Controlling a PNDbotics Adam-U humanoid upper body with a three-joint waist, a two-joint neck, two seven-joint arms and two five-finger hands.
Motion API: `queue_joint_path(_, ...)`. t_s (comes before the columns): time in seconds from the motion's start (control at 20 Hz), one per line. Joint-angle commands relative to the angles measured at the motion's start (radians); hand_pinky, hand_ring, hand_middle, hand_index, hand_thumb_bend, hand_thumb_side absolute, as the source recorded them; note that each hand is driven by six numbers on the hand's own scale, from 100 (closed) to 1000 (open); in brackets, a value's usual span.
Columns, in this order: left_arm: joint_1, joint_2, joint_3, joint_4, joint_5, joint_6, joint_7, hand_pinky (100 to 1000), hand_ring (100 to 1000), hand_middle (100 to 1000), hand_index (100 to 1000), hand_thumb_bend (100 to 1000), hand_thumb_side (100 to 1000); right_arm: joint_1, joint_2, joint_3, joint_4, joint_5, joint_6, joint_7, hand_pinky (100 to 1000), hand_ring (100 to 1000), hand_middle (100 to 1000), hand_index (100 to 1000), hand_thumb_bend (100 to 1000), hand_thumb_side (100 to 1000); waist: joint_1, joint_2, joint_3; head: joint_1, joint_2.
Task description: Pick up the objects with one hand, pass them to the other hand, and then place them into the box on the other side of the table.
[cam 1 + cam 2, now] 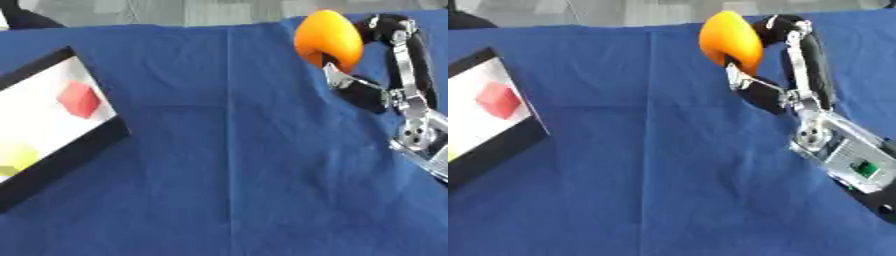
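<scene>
Blue cloth point(227, 165) over the whole table, creased down the middle. Upper right of the frame: round orange object, smooth and fruit-like point(327, 39), clamped in the black and silver right hand point(785, 75), fingers point(404, 45) curved over its far side and thumb point(357, 90) pressed in from below. Object apparently raised off the cloth, though contact with the table hard to judge from above. Silver wrist and forearm running down toward the lower right edge of the frame.

Left edge of the frame: shallow rectangular box with black rim and white floor point(83, 150), set askew and partly cut off by the frame. Inside it, a red cube point(80, 99) toward the upper part, clear of the walls, and a yellow-green object point(15, 157) lower down at the frame's edge, shape not discernible. Box well apart from the orange object, on the opposite side of the cloth.

Left hand not visible in either view.
</scene>
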Motion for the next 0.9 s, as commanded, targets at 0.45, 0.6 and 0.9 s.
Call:
queue_joint_path(0.45, -0.079, -0.054, -0.133, -0.007, -0.121, -0.058, -0.246, 866, 808, 794, 860, 100, 251, -0.065, 0.015, 0.058, -0.012, 0.051, -0.002, 0.046, 570, 505, 412, 560, 174, 100, 0.018, -0.036, 0.007, 0.022, 0.006)
queue_joint_path(0.6, -0.09, -0.072, -0.169, -0.007, -0.145, -0.066, -0.301, 868, 816, 815, 883, 100, 259, -0.075, 0.025, 0.073, -0.012, 0.053, -0.002, 0.056, 568, 505, 412, 560, 175, 100, 0.021, -0.036, 0.01, 0.034, 0.006)
queue_joint_path(0.9, -0.11, -0.116, -0.229, -0.007, -0.198, -0.061, -0.388, 879, 837, 856, 936, 100, 317, -0.098, 0.052, 0.101, -0.012, 0.058, 0.01, 0.072, 565, 504, 412, 561, 177, 100, 0.026, -0.037, 0.017, 0.055, 0.006)
